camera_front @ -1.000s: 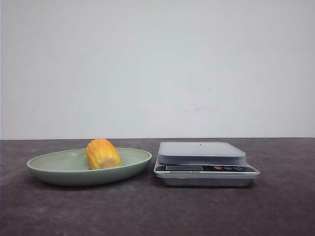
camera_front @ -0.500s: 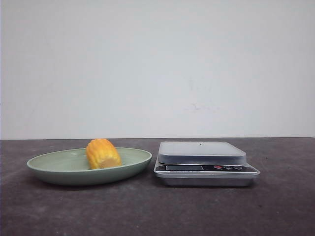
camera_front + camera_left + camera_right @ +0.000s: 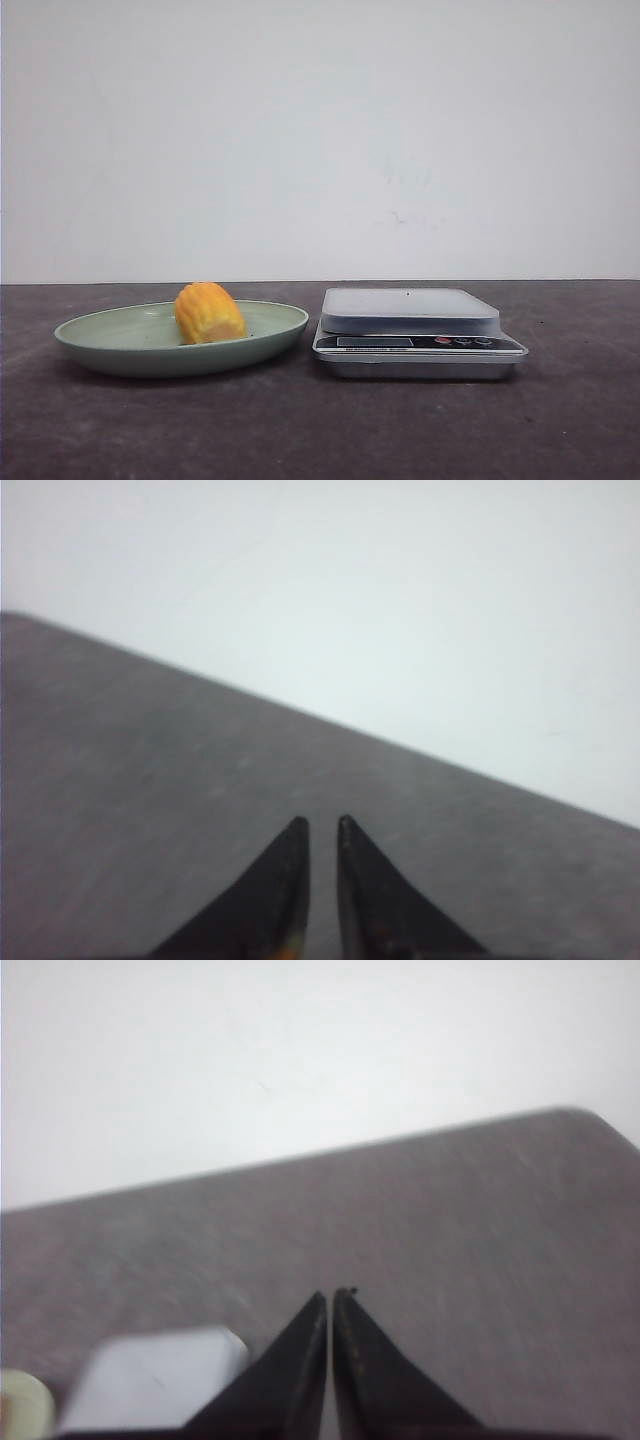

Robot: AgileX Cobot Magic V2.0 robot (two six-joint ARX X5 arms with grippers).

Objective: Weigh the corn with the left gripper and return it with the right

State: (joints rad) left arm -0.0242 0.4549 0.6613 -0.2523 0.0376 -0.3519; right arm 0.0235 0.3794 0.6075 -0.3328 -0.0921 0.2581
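Note:
The corn, a stubby yellow-orange cob piece, lies on its side in a shallow pale green plate on the left of the dark table. To its right stands a silver kitchen scale with an empty grey platform. Neither gripper shows in the front view. In the left wrist view my left gripper hangs over bare table, its black fingers nearly together with nothing between them. My right gripper is shut and empty, with the scale and a sliver of the plate off to one side of it.
The dark grey tabletop runs back to a plain white wall. The scale's display and buttons face the front. The plate and the scale stand close together, with a small gap between them.

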